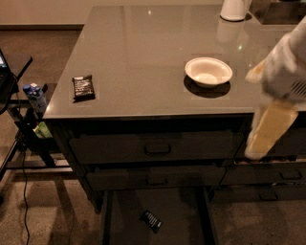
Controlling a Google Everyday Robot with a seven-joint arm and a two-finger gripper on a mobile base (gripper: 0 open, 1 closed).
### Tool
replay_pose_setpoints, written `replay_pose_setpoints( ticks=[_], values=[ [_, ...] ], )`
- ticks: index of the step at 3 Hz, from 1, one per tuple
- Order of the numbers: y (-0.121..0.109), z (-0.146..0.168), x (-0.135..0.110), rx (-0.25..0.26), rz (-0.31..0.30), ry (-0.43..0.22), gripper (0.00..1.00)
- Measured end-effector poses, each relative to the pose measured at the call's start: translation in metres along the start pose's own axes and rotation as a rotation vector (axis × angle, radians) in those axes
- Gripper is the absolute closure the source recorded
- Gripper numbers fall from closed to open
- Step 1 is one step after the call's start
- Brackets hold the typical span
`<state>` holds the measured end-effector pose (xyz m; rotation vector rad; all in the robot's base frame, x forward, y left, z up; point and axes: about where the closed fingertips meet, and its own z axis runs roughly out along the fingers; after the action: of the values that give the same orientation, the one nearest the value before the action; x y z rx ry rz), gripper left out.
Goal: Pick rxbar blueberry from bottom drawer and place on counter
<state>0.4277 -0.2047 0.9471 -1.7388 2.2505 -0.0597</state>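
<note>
The bottom drawer [177,210] is pulled open below the cabinet, and the rxbar blueberry [150,221] lies at an angle on its floor, a small dark bar with pale lettering. The glossy grey counter [143,52] tops the cabinet. My gripper [262,143], pale yellow under a white wrist, hangs at the right edge of the camera view, in front of the counter's right front corner. It is well above and to the right of the bar, and nothing shows in it.
A black-wrapped bar [83,87] lies near the counter's left edge. A white bowl [208,72] sits right of centre, and a white vessel [234,8] stands at the back. The two upper drawers [157,149] are closed. A stand with a bottle [36,95] is at the left.
</note>
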Motion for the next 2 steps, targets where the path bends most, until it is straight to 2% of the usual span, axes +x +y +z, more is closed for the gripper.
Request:
replay_pose_setpoints(
  ticks=[1, 2],
  values=[
    [0.039, 0.060, -0.003, -0.081, 0.030, 0.023, 0.00],
    [0.075, 0.110, -0.001, -0.188, 0.083, 0.054, 0.00]
  ],
)
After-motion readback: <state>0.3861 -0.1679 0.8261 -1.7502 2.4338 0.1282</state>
